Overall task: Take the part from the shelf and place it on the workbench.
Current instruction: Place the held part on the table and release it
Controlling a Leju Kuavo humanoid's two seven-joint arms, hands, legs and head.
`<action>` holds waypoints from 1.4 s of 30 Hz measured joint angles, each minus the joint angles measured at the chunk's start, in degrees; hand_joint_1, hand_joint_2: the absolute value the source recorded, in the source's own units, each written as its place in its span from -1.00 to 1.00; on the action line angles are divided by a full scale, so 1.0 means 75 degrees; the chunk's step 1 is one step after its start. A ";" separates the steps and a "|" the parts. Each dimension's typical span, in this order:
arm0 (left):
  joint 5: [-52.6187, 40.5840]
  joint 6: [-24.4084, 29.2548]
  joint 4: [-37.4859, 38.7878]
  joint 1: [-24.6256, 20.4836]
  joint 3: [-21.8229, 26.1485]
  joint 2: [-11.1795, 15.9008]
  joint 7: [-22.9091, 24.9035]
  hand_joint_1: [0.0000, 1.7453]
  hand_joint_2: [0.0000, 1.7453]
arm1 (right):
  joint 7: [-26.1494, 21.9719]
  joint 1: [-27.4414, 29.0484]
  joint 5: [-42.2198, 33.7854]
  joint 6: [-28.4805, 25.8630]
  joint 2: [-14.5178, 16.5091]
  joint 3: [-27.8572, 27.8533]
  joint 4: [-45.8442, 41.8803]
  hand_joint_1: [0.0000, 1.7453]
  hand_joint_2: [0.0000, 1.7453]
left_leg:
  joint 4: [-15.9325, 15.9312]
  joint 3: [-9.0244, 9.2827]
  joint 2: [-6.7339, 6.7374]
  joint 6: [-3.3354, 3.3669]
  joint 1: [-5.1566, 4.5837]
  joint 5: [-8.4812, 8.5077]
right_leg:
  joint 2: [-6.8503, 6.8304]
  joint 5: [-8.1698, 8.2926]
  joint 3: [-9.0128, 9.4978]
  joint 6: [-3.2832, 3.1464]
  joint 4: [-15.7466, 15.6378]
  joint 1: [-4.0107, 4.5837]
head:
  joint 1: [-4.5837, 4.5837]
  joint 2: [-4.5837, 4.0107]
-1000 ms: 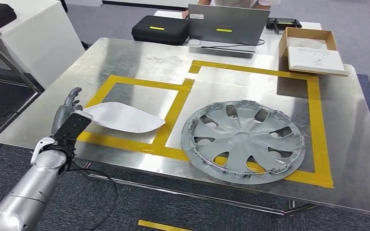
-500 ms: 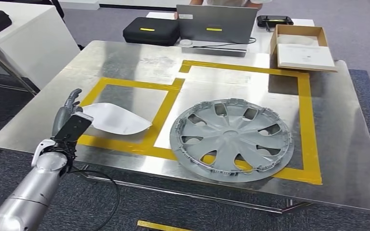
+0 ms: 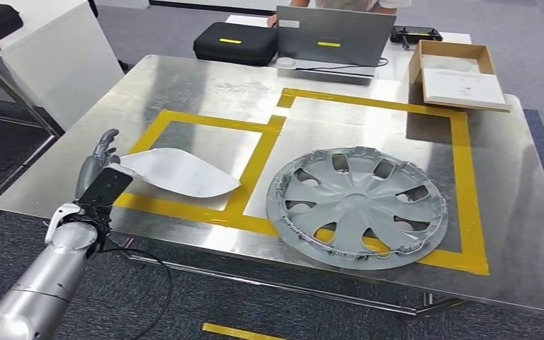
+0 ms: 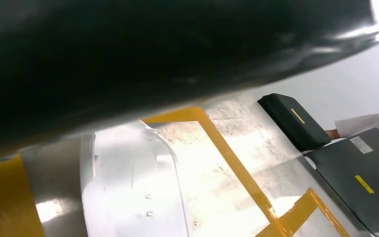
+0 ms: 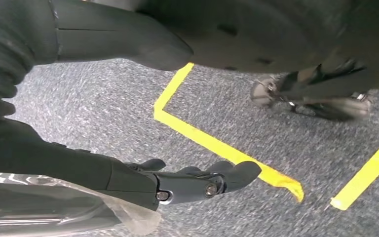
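Observation:
The part (image 3: 177, 173) is a white, leaf-shaped curved panel. It lies tilted over the left yellow-taped rectangle of the metal workbench (image 3: 205, 88). My left hand (image 3: 99, 173) is open beside its near left end at the bench's left edge; the far tip reaches the yellow tape. The left wrist view shows the white part (image 4: 133, 187) close up under a dark blurred mass. My right hand (image 5: 187, 180) hangs over the grey carpet, fingers stretched out and apart, with nothing in it.
A grey wheel cover (image 3: 358, 205) lies in the right taped area. At the far edge are a black case (image 3: 234, 42), a grey laptop (image 3: 333, 35) and a cardboard box (image 3: 457, 71). A person's sleeve (image 4: 365, 123) shows beside the laptop. A white table (image 3: 35, 57) stands at left.
The whole picture shifted left and then back, so the camera swayed. The part still lies in the same place over the left rectangle, beside my open left hand.

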 joint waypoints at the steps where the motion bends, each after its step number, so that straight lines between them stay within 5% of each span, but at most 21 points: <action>1: 0.0000 0.0001 0.0000 -0.0006 0.0001 -0.0002 0.0000 -1.00 -1.00 | -0.0001 -0.0007 0.0000 0.0002 0.0000 0.0003 -0.0001 -1.00 1.00 | 0.0012 0.0000 -0.0002 -0.0022 -0.0002 -0.0013 | -0.0003 0.0264 0.0270 -0.0006 -0.0572 -0.0008 | 0.0002 0.0001; 3: 0.0000 0.0001 0.0000 -0.0023 0.0003 -0.0001 0.0000 -1.00 -1.00 | -0.0002 -0.0020 0.0000 0.0005 0.0000 0.0012 -0.0002 -1.00 1.00 | 0.0065 -0.0028 -0.0008 -0.0096 -0.0034 -0.0040 | 0.0002 0.0527 0.0726 -0.0047 -0.1452 -0.0010 | -0.0012 0.0001; 8: 0.0000 0.0001 -0.0006 -0.0030 0.0002 -0.0010 -0.0001 -1.00 -1.00 | -0.0004 0.0000 0.0000 0.0005 0.0001 0.0026 -0.0002 -1.00 1.00 | 0.0238 -0.0097 -0.0009 -0.0271 -0.0020 -0.0157 | 0.0011 0.0541 0.0860 -0.0242 -0.1641 0.0006 | -0.0046 0.0000; 12: 0.0000 0.0001 -0.0007 -0.0015 0.0007 -0.0005 -0.0003 -1.00 -1.00 | -0.0005 -0.0009 0.0000 -0.0004 -0.0001 0.0028 0.0000 -1.00 1.00 | 0.1997 -0.0877 -0.0003 -0.0353 -0.0002 -0.0995 | 0.0005 0.0546 0.0875 -0.0353 -0.1659 0.0006 | -0.0087 0.0000; 13: 0.0000 0.0001 -0.0007 0.0003 0.0007 -0.0005 -0.0003 -1.00 -1.00 | -0.0005 -0.0004 0.0000 0.0001 -0.0001 0.0028 0.0000 -1.00 1.00 | 0.2297 -0.1022 -0.0003 -0.0352 -0.0002 -0.1052 | 0.0005 0.0544 0.0878 -0.0356 -0.1657 0.0012 | -0.0087 -0.0001; 15: 0.0000 0.0001 -0.0007 0.0018 0.0007 -0.0004 -0.0003 -1.00 -1.00 | -0.0005 -0.0001 0.0000 0.0007 0.0000 0.0028 0.0000 -1.00 1.00 | 0.1974 -0.0887 -0.0003 -0.0314 -0.0004 -0.0716 | 0.0008 0.0541 0.0892 -0.0355 -0.1653 0.0022 | -0.0087 0.0000; 18: 0.0000 0.0001 -0.0009 -0.0014 0.0007 -0.0001 -0.0004 -1.00 -1.00 | -0.0005 -0.0014 0.0000 0.0009 0.0001 0.0028 -0.0001 -1.00 1.00 | 0.0461 -0.0186 -0.0003 -0.0216 -0.0034 -0.0058 | 0.0014 0.0523 0.0898 -0.0320 -0.1638 0.0054 | -0.0084 0.0001; 23: 0.0002 0.0004 -0.0014 -0.0023 0.0012 -0.0007 -0.0012 -1.00 -1.00 | -0.0004 -0.0014 0.0000 0.0007 0.0000 0.0028 -0.0002 -1.00 1.00 | 0.0042 -0.0050 -0.0007 -0.0088 -0.0024 0.0005 | 0.0003 0.0446 0.0807 -0.0131 -0.1574 0.0064 | -0.0067 0.0000; 25: 0.0002 0.0004 -0.0018 -0.0034 0.0012 -0.0017 -0.0014 -1.00 -1.00 | -0.0005 -0.0016 0.0000 0.0006 -0.0002 0.0028 -0.0001 -1.00 1.00 | 0.0002 -0.0042 0.0004 -0.0016 0.0003 0.0033 | 0.0004 0.0067 0.0491 -0.0075 -0.0946 0.0050 | -0.0045 0.0000; 27: 0.0002 0.0003 -0.0018 -0.0027 0.0012 -0.0022 -0.0015 -1.00 -1.00 | -0.0004 -0.0006 -0.0001 -0.0001 -0.0002 0.0028 -0.0002 -1.00 1.00 | 0.0004 -0.0052 0.0005 0.0011 -0.0003 0.0031 | 0.0004 -0.0406 -0.0014 -0.0039 0.0127 0.0038 | -0.0032 0.0000; 29: 0.0002 0.0001 -0.0017 -0.0005 0.0012 -0.0026 -0.0015 -1.00 -1.00 | -0.0002 0.0005 -0.0001 -0.0007 -0.0002 0.0028 -0.0003 -1.00 1.00 | 0.0008 -0.0049 0.0003 0.0013 -0.0004 0.0029 | 0.0003 -0.0444 -0.0243 -0.0016 0.0585 0.0029 | -0.0031 0.0000; 32: 0.0003 0.0002 -0.0019 -0.0001 0.0012 -0.0028 -0.0015 -1.00 -1.00 | -0.0002 -0.0006 0.0000 0.0001 -0.0002 0.0028 -0.0001 -1.00 1.00 | 0.0035 -0.0037 -0.0003 -0.0024 -0.0003 0.0007 | -0.0006 0.0281 0.0389 -0.0016 -0.0741 0.0003 | -0.0029 0.0001; 34: 0.0002 0.0004 -0.0020 -0.0009 0.0015 -0.0023 -0.0015 -1.00 -1.00 | -0.0004 -0.0016 0.0000 0.0004 -0.0002 0.0028 -0.0002 -1.00 1.00 | 0.0080 -0.0061 -0.0009 -0.0097 -0.0032 -0.0012 | 0.0002 0.0503 0.0790 -0.0054 -0.1510 0.0003 | -0.0039 0.0001; 39: 0.0000 0.0003 -0.0023 -0.0019 0.0014 -0.0026 -0.0015 -1.00 -1.00 | -0.0004 -0.0007 0.0000 0.0004 -0.0002 0.0028 -0.0001 -1.00 1.00 | 0.0319 -0.0161 -0.0009 -0.0284 -0.0017 -0.0192 | 0.0006 0.0537 0.0884 -0.0280 -0.1663 0.0002 | -0.0069 0.0001; 42: 0.0016 0.0004 -0.0023 -0.0018 0.0017 -0.0019 -0.0029 -1.00 -1.00 | 0.0002 -0.0011 -0.0019 -0.0009 -0.0002 0.0028 0.0000 -1.00 1.00 | 0.1748 -0.0780 -0.0005 -0.0356 -0.0004 -0.0914 | 0.0000 0.0549 0.0892 -0.0367 -0.1667 0.0003 | -0.0114 -0.0001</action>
